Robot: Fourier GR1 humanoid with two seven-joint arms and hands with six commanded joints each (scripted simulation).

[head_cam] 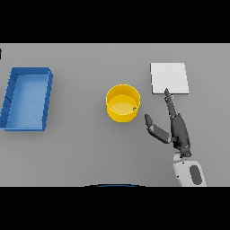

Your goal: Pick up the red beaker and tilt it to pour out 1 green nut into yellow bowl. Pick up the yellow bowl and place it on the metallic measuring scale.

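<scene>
Head view: the yellow bowl stands upright near the middle of the grey counter, a round straight-walled tub with an open top, its wall plain and smooth; one small green nut lies inside against the right-hand wall, so the pour looks done; no red beaker shows anywhere. By its look the bowl should be light and stiff, its smooth wall perhaps a little slippery; a hold across the rim or round the right side of the wall seems best, kept level so the nut stays in. The right hand sits just to the bowl's right, apart from it, holding nothing, fingers straight with fingertips over the near edge of the pale square scale, thumb spread toward the bowl. A blue tray lies well apart at the left; the left hand is not in view.
</scene>
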